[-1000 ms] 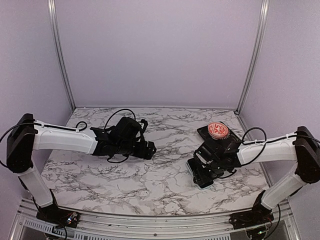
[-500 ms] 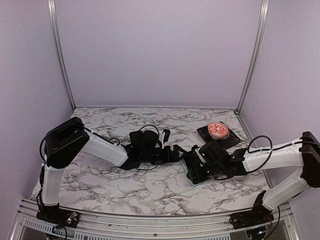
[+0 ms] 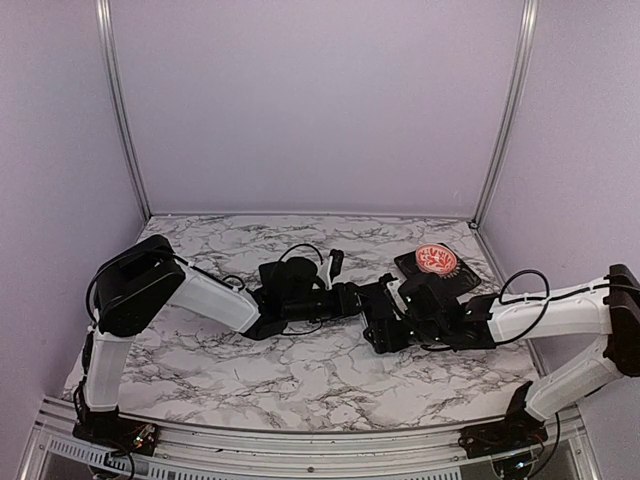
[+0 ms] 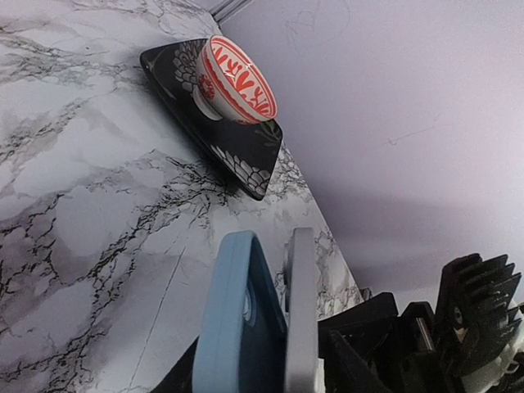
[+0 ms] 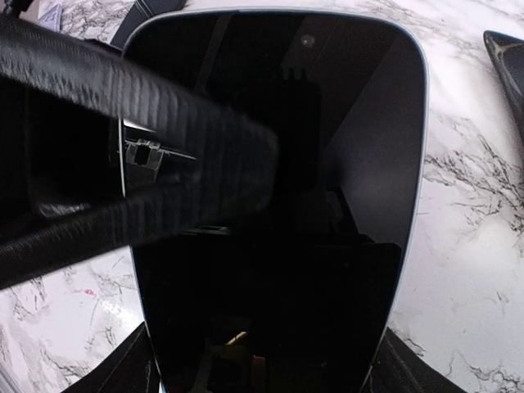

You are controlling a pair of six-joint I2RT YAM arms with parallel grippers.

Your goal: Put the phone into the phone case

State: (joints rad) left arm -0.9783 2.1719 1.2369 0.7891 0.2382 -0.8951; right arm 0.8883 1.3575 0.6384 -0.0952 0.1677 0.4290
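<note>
The phone (image 5: 327, 164), black screen toward the camera, fills the right wrist view, and my right gripper (image 5: 266, 364) is shut on its lower sides. From above, the phone (image 3: 383, 326) hangs mid-table in my right gripper (image 3: 395, 325), and my left gripper (image 3: 360, 300) meets it from the left. One ribbed left finger (image 5: 164, 106) lies across the screen. In the left wrist view the blue phone case (image 4: 233, 319) and the phone's silver edge (image 4: 300, 311) stand edge-on, touching low down and parted at the top, pinched in my left gripper (image 4: 262, 364).
A red-and-white patterned bowl (image 3: 437, 260) sits on a black plate (image 3: 466, 283) at the back right, just behind the right wrist. The same bowl (image 4: 237, 82) and plate (image 4: 246, 168) show beyond the case. Purple walls close in the marble table.
My left arm swung from the left side to the centre and its jaws have closed in on the case and phone. The right arm carried the phone leftward toward it.
</note>
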